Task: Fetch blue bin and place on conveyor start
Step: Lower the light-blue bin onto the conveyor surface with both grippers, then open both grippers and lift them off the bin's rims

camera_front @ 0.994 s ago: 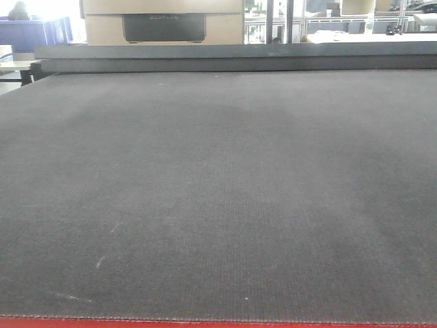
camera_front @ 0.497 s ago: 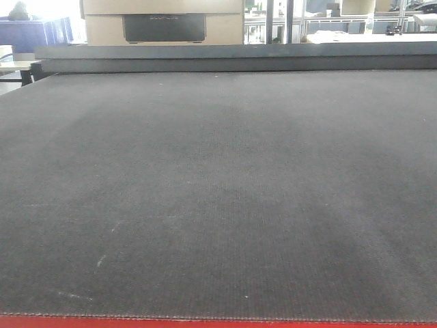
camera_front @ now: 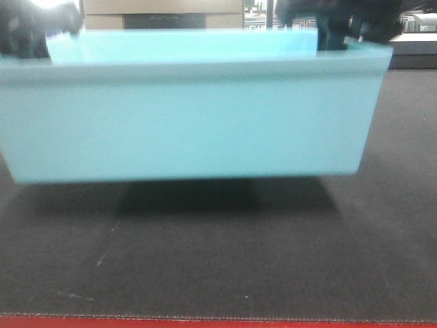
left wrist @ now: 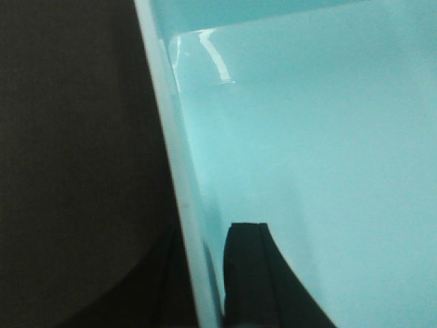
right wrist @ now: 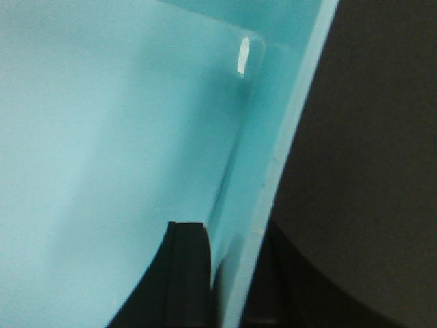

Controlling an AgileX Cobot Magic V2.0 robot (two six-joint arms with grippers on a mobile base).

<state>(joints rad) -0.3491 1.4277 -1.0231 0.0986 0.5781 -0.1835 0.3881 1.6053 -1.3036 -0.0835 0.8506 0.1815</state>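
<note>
A blue bin (camera_front: 184,123), absent from the belt (camera_front: 218,260) half a second earlier, now fills the front view. It is blurred, low over the dark grey rubber, with a shadow beneath; whether it touches cannot be told. The left tool (left wrist: 198,287) is clenched on the bin's left wall, one finger inside, one outside. The right tool (right wrist: 232,287) grips the right wall likewise. A red strip (camera_front: 218,323) edges the belt nearest the camera.

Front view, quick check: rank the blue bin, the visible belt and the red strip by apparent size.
1. Roughly tied: blue bin and belt. The bin's closeness to the camera inflates it, so I won't rank them.
2. Smallest: red strip.
</note>
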